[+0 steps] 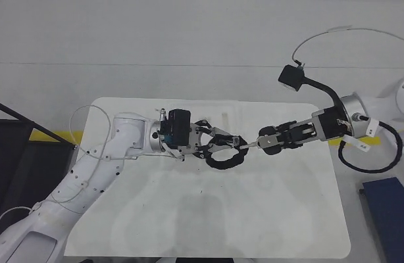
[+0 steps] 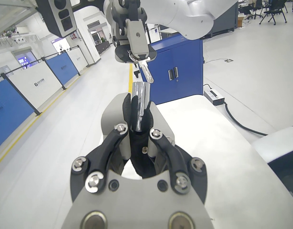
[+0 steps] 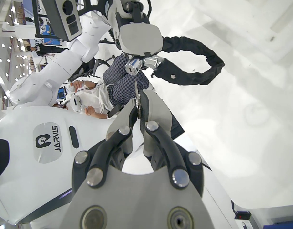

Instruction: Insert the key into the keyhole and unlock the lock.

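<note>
Key [image 2: 146, 72] in right tool [image 3: 138, 107], near lock [image 2: 139, 96], black loop [image 3: 208, 58] apparently above table [image 1: 268, 217]

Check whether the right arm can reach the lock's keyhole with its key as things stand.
Probably yes: the left gripper holds the lock with its keyhole facing the right gripper, and the key hangs just short, nothing between.

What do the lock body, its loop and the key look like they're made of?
Lock body: polished metal, likely chrome-plated; mirror-bright reflections. Loop: black woven fabric sleeve, matte and wrinkled; the core is hidden. Key: bare silvery metal, glinting along the blade.
</note>
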